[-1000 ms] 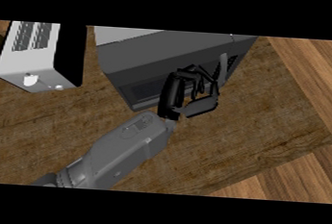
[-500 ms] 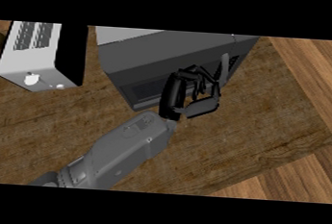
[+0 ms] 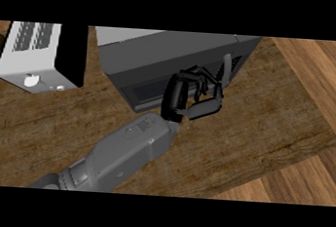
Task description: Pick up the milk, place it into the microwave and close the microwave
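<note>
Though dim, black hand perhaps against boxy grey microwave

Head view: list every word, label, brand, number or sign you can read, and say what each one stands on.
No text can be read in this view.
The toaster shows slots and a round knob, but no lettering.
The microwave shows plain grey faces with no legible mark.
The left hand in front of the microwave carries no marking.
</note>
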